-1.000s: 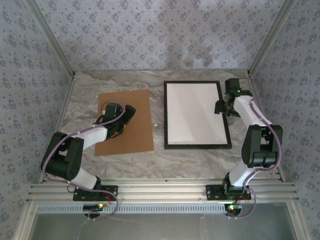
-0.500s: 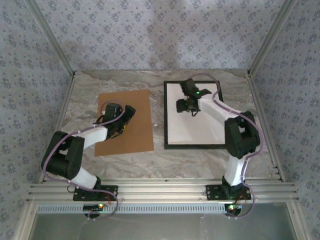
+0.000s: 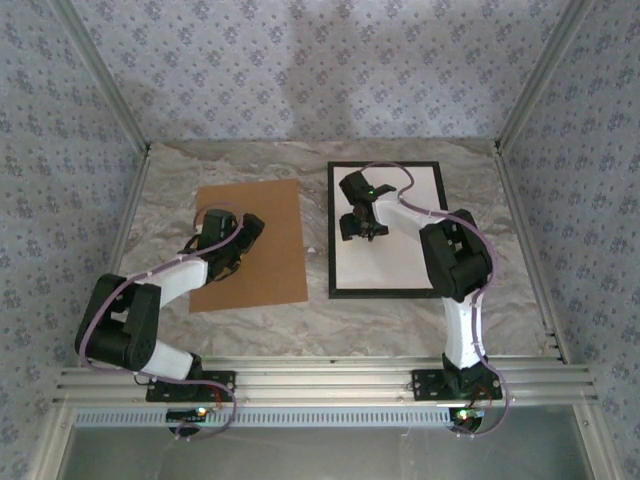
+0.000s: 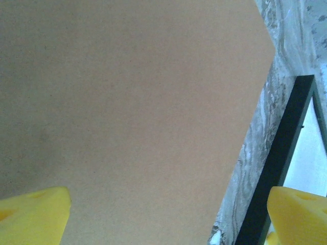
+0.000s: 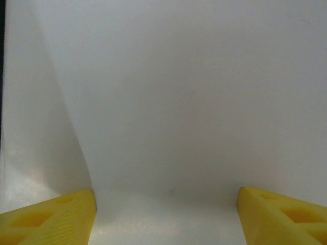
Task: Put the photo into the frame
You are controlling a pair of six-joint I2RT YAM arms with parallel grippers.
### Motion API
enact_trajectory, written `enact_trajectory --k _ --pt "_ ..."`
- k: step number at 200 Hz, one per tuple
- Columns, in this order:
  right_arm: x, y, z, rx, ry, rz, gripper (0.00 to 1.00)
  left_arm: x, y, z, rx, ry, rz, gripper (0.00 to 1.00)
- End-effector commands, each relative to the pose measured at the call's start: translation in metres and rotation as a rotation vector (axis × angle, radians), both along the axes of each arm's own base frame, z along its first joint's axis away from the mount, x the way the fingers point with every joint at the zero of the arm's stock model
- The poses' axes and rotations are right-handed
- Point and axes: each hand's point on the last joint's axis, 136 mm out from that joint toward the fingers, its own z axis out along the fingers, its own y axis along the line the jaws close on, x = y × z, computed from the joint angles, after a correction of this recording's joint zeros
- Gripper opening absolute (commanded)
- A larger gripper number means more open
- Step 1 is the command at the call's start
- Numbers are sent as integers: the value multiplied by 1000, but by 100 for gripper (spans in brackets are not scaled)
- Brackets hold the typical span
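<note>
The thin black frame [image 3: 330, 230] lies flat at the right of the marble table. A plain white sheet [image 3: 400, 250] fills its opening. No printed picture shows on it, so I cannot tell whether it is the photo lying face down. My right gripper [image 3: 360, 230] hovers low over the sheet's left half, open, with only white surface [image 5: 168, 102] between its yellow fingertips [image 5: 51, 217]. My left gripper [image 3: 250, 232] is wide open over the brown backing board [image 3: 250, 245]. The board [image 4: 133, 102] and the frame's black edge [image 4: 278, 163] show in the left wrist view.
Patterned walls and metal posts [image 3: 100, 90] close in the table at the back and sides. A strip of bare marble [image 3: 316, 240] separates the board from the frame. An aluminium rail [image 3: 320, 385] runs along the near edge.
My right arm has swung left from the frame's right edge to above the left-centre of the white sheet. The left arm shifted only slightly over the board.
</note>
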Motion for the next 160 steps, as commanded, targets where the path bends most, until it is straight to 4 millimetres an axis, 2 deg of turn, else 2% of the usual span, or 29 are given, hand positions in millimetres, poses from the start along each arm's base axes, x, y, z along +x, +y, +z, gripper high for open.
enact_trajectory --k 1,35,71,118,160 --pt "-4 -12 -7 -42 41 -34 75 -5 4 3 31 -1 -24 99" --pt "-2 -17 -4 -44 36 -44 75 -8 5 2 50 6 -41 99" --pt "3 -5 10 14 5 -14 77 -11 9 4 59 11 -43 99" --pt "5 10 -6 56 41 20 77 -13 12 7 62 8 -42 99" --pt "5 19 -4 76 39 56 77 -14 14 7 70 9 -41 99"
